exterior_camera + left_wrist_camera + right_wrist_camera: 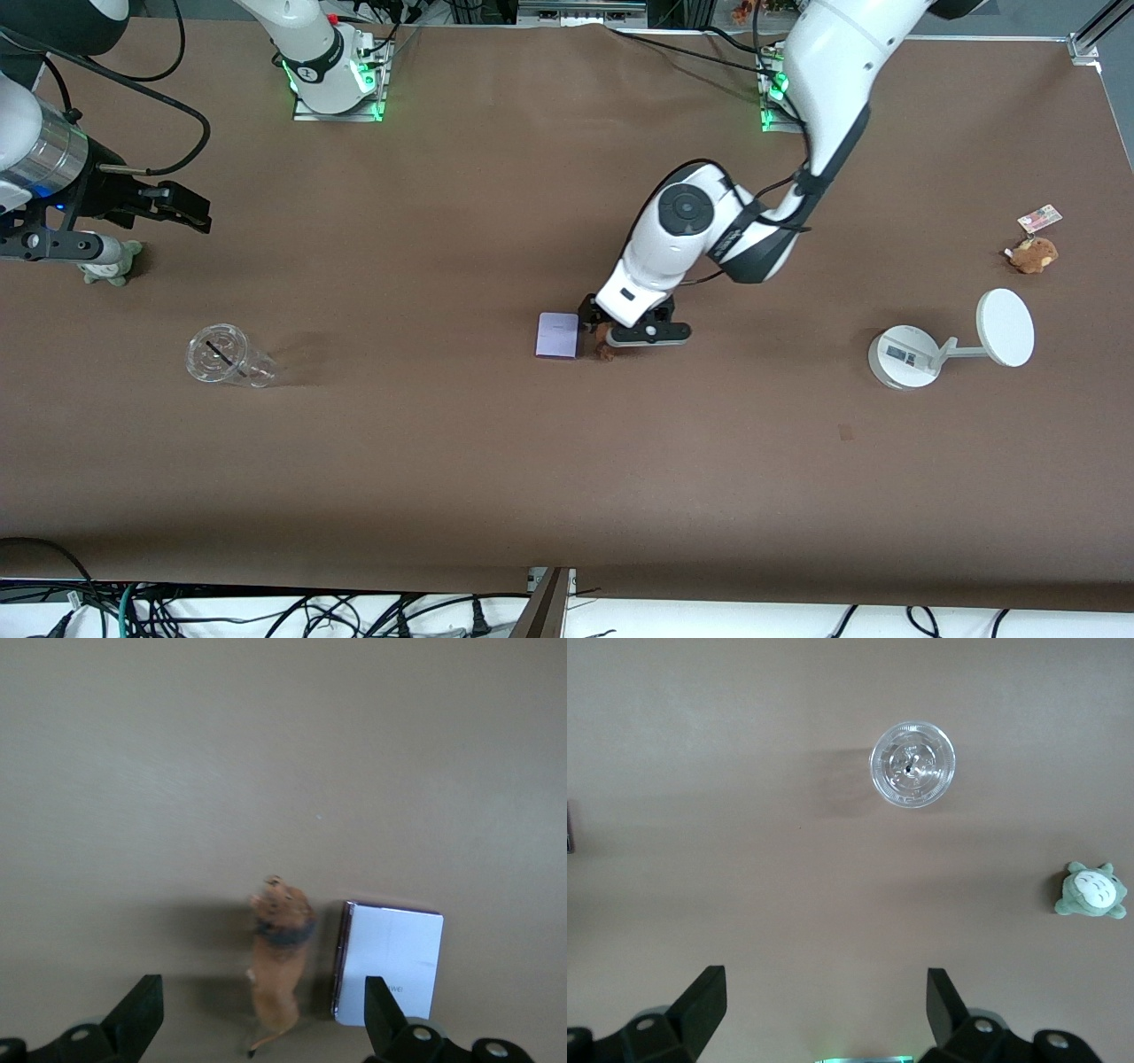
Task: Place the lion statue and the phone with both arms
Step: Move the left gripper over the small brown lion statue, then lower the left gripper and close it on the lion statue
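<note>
The lion statue (606, 348) is a tiny orange-brown figurine on the table mid-way along it, close beside the phone (557, 335), a pale lavender slab with dark edges. My left gripper (611, 335) is low over the lion and open. In the left wrist view the lion (282, 961) lies between the two fingers of the left gripper (263, 1028), touching neither, with the phone (390, 961) beside it near one fingertip (385, 1014). My right gripper (197, 213) waits open and empty, raised at the right arm's end of the table, and it also shows open in the right wrist view (824, 1010).
A grey-green plush (111, 263) sits under the right arm. A clear plastic cup (229, 356) lies nearer to the front camera. At the left arm's end are a white round stand (904, 356) with a disc (1005, 328), a brown plush (1033, 254) and a small card (1039, 217).
</note>
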`<state>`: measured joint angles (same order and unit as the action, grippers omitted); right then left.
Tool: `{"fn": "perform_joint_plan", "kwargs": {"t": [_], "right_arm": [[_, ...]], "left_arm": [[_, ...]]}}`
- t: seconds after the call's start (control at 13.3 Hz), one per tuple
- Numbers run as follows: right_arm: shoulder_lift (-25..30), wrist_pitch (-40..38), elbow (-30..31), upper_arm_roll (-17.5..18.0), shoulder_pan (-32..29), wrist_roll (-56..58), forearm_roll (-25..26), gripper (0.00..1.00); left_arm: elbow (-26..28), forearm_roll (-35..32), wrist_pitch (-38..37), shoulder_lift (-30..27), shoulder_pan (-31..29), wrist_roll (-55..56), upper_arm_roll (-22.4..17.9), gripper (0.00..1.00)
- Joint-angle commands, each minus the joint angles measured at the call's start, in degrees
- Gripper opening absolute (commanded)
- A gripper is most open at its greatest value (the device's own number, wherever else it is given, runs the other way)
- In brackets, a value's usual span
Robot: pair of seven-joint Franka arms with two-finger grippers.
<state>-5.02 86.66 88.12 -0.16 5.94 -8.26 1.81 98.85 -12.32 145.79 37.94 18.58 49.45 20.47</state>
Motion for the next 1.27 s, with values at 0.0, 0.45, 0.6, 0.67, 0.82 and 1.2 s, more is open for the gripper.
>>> {"fn": "perform_joint_plan", "kwargs": {"t": [0.0, 0.45, 0.6, 0.67, 0.82, 1.2], "right_arm": [[-0.69, -0.27, -1.37, 0.25, 0.03, -0.53, 0.66, 1.00], [-0.69, -0.18, -1.37, 0.16, -0.05, -0.45, 0.74, 1.00], [-0.69, -0.18, -1.37, 0.16, -0.05, -0.45, 0.74, 1.00], [-0.69, -0.18, -1.37, 0.16, -0.05, -0.45, 0.74, 1.00], [-0.69, -0.18, -1.37, 0.16, -0.05, -0.45, 0.66, 1.00], [-0.69, -0.79, -1.28, 0.16, 0.03, -0.62, 0.83, 1.00]], "left_arm": [[-5.67, -4.19, 0.11, 4.93, 1.90, 1.44, -1.14, 1.00], [-6.74, -8.51, 0.11, 7.24, 2.16, 1.35, -1.49, 0.27], [-6.74, -8.68, -0.41, 6.63, 1.29, 0.74, -1.58, 0.00], [-6.22, -8.69, -1.64, 4.88, 0.15, 0.04, -1.58, 0.00], [-6.83, -8.51, -10.13, 0.84, -2.57, -5.12, -1.14, 0.00], [-6.48, -6.76, -22.37, -4.89, -10.56, -12.52, -0.87, 0.00]]}}
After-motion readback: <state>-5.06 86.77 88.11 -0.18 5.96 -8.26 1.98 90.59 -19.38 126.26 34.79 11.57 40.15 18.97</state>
